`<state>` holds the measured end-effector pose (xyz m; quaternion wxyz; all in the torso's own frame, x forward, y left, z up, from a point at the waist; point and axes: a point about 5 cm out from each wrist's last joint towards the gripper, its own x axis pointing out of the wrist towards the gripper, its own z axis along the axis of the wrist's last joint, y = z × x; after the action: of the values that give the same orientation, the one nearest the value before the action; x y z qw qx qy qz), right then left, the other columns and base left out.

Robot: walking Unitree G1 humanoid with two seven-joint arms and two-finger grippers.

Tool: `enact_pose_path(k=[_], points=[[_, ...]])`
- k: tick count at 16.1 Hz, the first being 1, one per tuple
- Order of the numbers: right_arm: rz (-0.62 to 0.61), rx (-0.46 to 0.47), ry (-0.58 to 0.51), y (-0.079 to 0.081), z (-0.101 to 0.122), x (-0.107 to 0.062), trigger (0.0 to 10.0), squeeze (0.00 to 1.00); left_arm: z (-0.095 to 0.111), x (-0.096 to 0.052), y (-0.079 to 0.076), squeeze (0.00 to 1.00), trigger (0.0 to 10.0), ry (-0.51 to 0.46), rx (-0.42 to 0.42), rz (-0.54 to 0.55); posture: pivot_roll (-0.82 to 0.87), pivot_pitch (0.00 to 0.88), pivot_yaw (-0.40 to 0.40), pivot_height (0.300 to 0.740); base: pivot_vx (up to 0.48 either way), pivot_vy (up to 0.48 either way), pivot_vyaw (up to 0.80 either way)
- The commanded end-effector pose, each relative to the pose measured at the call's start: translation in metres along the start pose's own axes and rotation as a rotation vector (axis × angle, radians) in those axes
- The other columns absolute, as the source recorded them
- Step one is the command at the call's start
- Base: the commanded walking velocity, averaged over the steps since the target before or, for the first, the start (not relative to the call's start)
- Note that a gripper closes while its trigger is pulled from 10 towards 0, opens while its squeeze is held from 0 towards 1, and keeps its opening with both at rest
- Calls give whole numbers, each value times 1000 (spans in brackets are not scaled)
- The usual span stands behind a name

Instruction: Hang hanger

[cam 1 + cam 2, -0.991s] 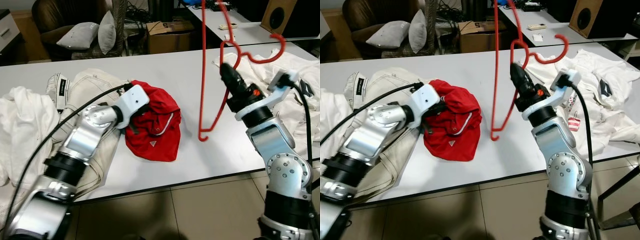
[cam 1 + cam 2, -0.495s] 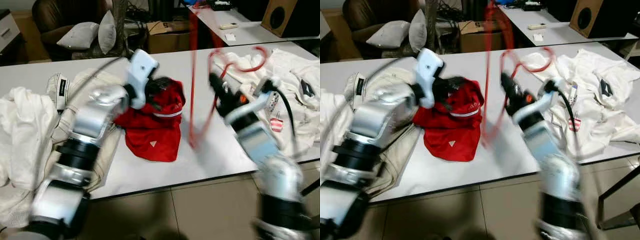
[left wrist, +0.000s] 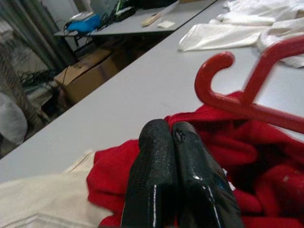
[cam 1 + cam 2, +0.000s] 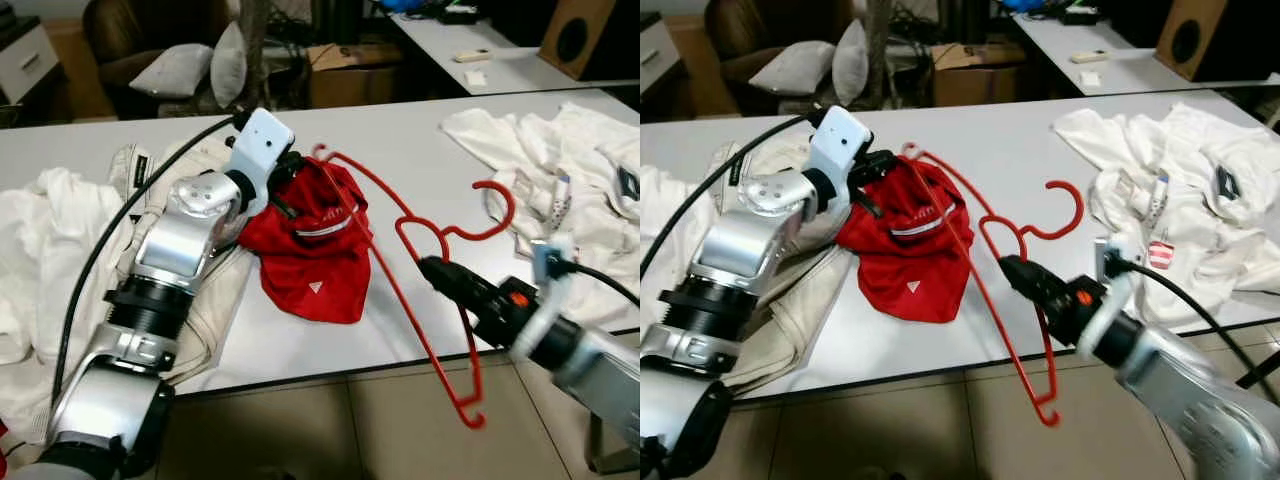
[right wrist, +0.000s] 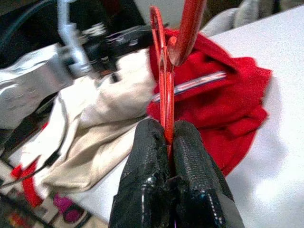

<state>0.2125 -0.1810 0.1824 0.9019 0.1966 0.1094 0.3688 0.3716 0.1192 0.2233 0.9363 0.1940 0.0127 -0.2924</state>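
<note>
Now right hand pinching thin red wire hanger — left hand pressed together over crumpled red cloth.

Both head eyes look forward and down across the long white table, while each wrist camera peers closely along its fingers at the shared crumpled red cloth garment.

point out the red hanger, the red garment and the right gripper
red hanger (image 4: 1064,208), right eye view, on its curved hook
red garment (image 4: 318,262), left eye view, on the middle of the cloth
right gripper (image 5: 167,137), right wrist view, between its fingertips where they clamp the hanger's bar
</note>
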Motion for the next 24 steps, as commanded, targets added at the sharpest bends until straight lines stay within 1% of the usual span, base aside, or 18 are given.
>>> enact_pose_path(k=[1,3,6,8,10,13,17,18,19,21,22,23,24], points=[[26,-19,48,7,-2,-8,10000,0,1,2,0,0,0,-5,54,7,7,0,52,740,0,0,0],[-11,-7,81,3,-6,-11,10000,0,5,2,-5,0,0,-36,86,-19,3,0,55,740,0,0,0],[-95,62,104,-7,-11,-11,10000,0,12,0,-6,0,0,-74,152,-20,3,0,49,740,0,0,0],[-113,90,99,-9,-11,-9,10000,0,12,-6,-8,0,0,-76,218,-31,5,0,46,740,0,0,0],[-123,116,94,-11,-10,-9,10000,0,8,-9,-9,0,0,-69,258,-31,5,0,38,740,0,0,0],[-138,161,80,-15,-8,-8,10000,0,9,-12,-19,0,0,-81,305,-85,5,0,34,740,0,0,0],[-201,266,75,-27,-10,-2,10000,0,18,-16,-35,0,0,-127,372,-171,6,0,31,740,0,0,0],[-199,285,71,-28,-11,-1,10000,0,20,-15,-37,0,0,-134,378,-182,6,0,31,740,0,0,0],[-201,300,66,-29,-11,1,10000,0,20,-16,-40,0,0,-136,400,-205,6,0,31,740,0,0,0],[-213,327,40,-31,-8,3,10000,0,16,-18,-45,0,0,-115,472,-265,12,0,31,740,0,0,0],[-224,339,14,-33,-5,4,10000,0,12,-19,-49,0,0,-99,503,-314,12,0,31,740,0,0,0],[-248,377,-33,-37,-1,5,10000,0,6,-22,-56,0,0,-78,498,-387,13,0,31,740,0,0,0],[-255,398,-51,-39,0,5,10000,0,5,-22,-58,0,0,-75,495,-408,13,0,31,740,0,0,0]])
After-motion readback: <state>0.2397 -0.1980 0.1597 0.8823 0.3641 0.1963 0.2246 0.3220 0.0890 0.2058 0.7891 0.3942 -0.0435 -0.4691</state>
